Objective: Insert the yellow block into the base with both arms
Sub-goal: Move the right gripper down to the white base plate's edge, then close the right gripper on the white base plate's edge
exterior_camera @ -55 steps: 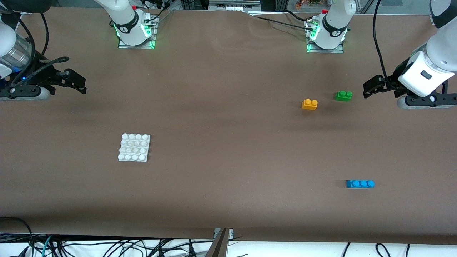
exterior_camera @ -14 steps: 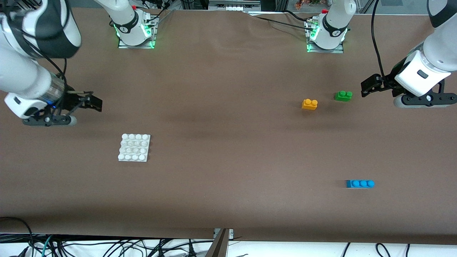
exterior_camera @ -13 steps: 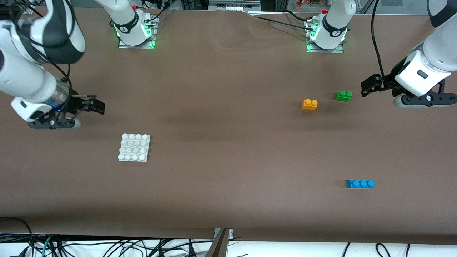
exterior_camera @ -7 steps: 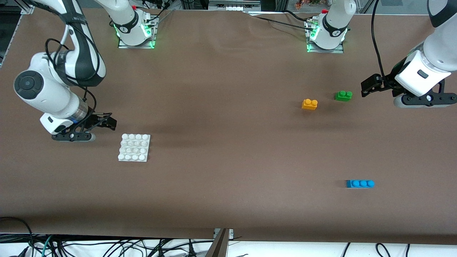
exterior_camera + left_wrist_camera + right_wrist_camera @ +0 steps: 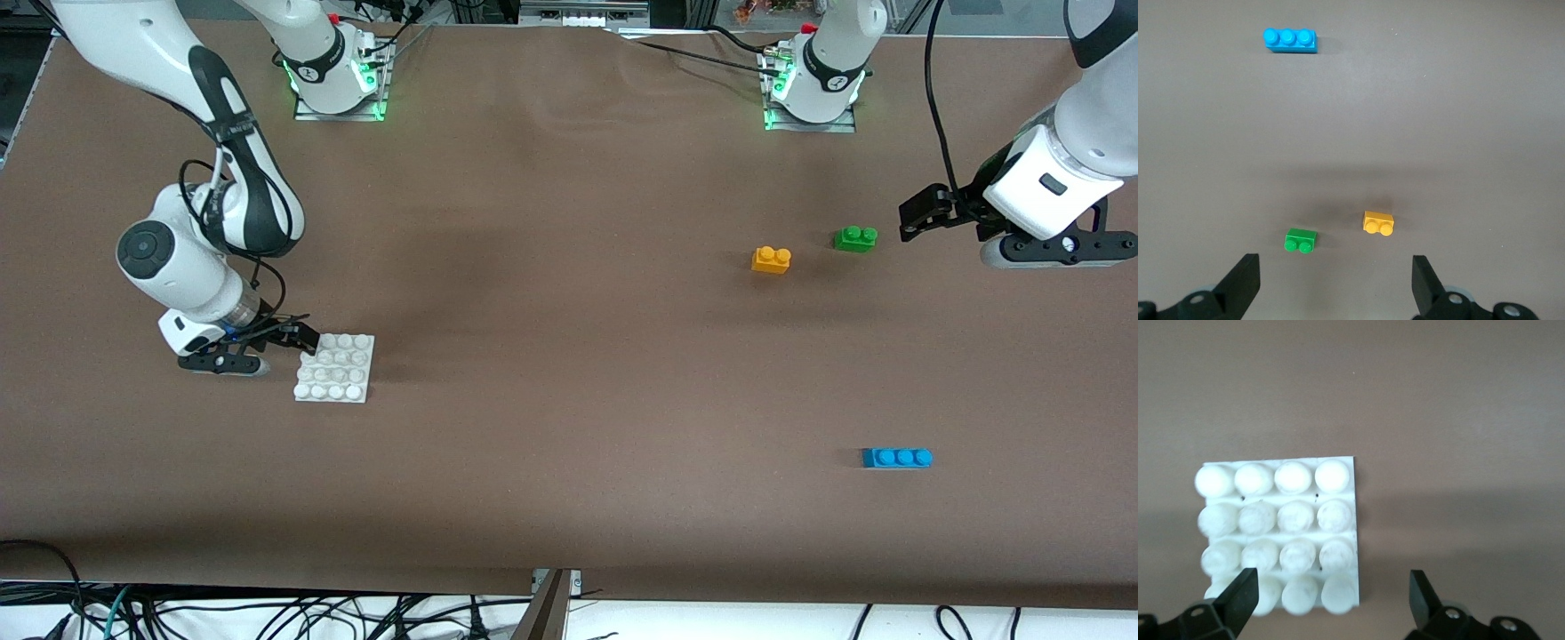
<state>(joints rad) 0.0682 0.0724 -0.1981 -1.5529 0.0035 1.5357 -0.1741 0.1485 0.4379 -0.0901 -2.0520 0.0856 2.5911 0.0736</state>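
The yellow block lies on the table toward the left arm's end, and shows in the left wrist view. The white base lies toward the right arm's end. My right gripper is open and low over the base's edge. In the right wrist view the base lies under the gripper, with one finger over its corner and the other over bare table. My left gripper is open and empty, high above the table, apart from the yellow block; it also shows in its wrist view.
The green brick lies beside the yellow block, closer to the left gripper. A blue three-stud brick lies nearer the front camera, also in the left wrist view. The two arm bases stand along the table's back edge.
My right arm has swung in from the table's end and come down to the base's edge. My left gripper moved slightly toward the green brick, then held still. The bricks have not moved.
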